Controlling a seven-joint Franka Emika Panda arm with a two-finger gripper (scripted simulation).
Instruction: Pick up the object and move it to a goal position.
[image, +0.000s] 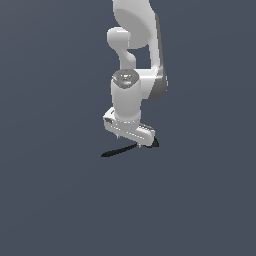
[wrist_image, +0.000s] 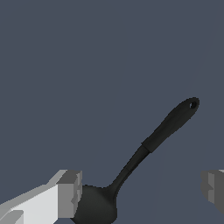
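Arm (image: 131, 95) pointing down, tool (wrist_image: 140, 192) jaws spread wide

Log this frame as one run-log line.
phase: pre-grasp | gripper: open, low over spoon | black spoon: lying flat, bowl beside one of the fingers | grasped: no | goal marker: none visible
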